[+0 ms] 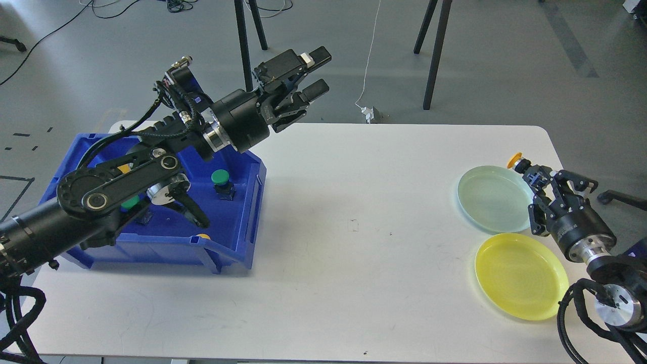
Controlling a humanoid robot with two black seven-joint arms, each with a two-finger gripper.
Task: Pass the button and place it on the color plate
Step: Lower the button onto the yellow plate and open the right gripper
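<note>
Right tool pinches the yellow button at 3 o'clock beside green plate. Left tool spread, raised at 11 o'clock near the table's far edge. No legible text.

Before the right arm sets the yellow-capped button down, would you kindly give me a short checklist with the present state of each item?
1. Button held in the right tool: ok, fingers closed on its dark body, yellow cap pointing away.
2. Matching yellow plate free of objects: ok.
3. Button over the yellow plate: not ok, it sits by the far right edge of the pale green plate.
4. Left tool out of the way: ok, open, above the table's far edge near the blue bin.
5. Button height above the table: cannot tell.
</note>
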